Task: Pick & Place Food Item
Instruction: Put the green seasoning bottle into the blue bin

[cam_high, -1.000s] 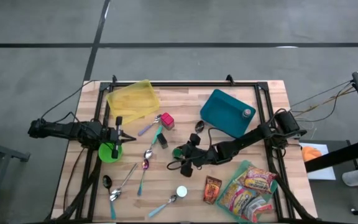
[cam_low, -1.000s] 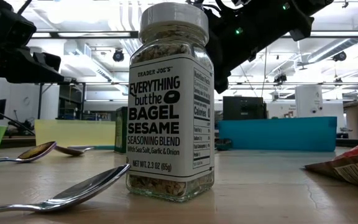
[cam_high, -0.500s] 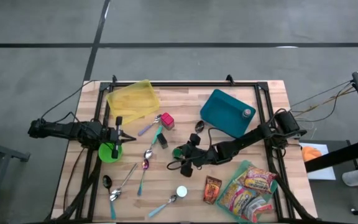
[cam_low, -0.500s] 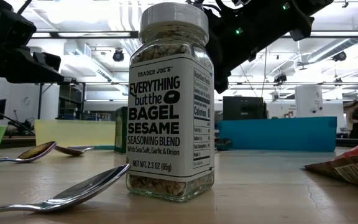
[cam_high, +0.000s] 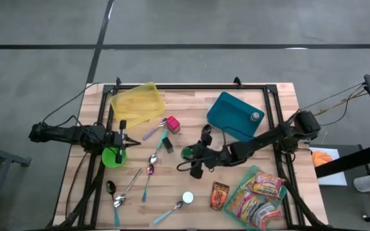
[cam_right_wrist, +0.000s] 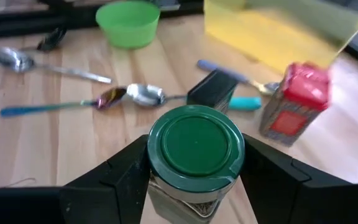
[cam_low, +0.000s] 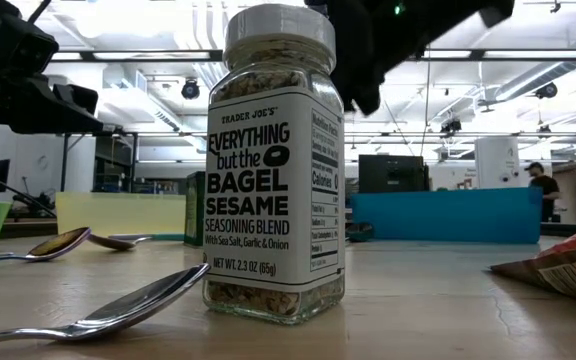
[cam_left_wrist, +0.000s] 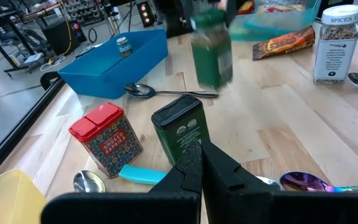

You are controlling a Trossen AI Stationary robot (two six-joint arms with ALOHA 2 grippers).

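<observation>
Two fingers of the right gripper (cam_right_wrist: 194, 186) pinch the green-lidded jar (cam_right_wrist: 196, 158) upright near the desk's middle. Its likely target, the blue bin (cam_high: 235, 116), lies just beyond toward the desk's far right corner. Left gripper (cam_high: 122, 138), pressed shut, waits by the left edge.

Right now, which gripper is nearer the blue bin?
Right. The right gripper, shut on a green-lidded jar, is just beside the blue bin; the left gripper waits shut across the table by the green bowl.
</observation>
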